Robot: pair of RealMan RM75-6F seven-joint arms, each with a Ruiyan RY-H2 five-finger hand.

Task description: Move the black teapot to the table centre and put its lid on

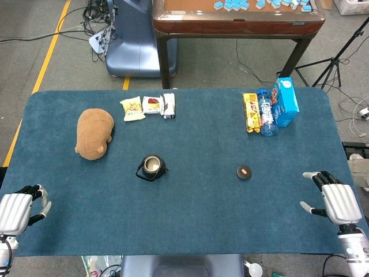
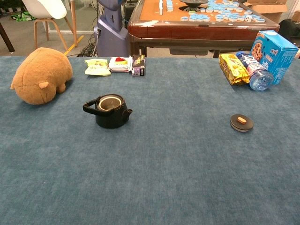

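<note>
Hands: left hand (image 1: 17,210) & right hand (image 1: 337,202) rest empty, fingers apart.

Grey floor (image 1: 34,34), yellow tape line (image 1: 51,51) far left; brown mahjong table (image 1: 236,23) far centre; white chair (image 2: 47,9) far left.

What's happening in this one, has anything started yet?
Nothing is being handled. The black teapot stands open, left of centre on the table; its lid lies apart to the right. The left hand and right hand rest open at the near corners, touching neither.
</note>
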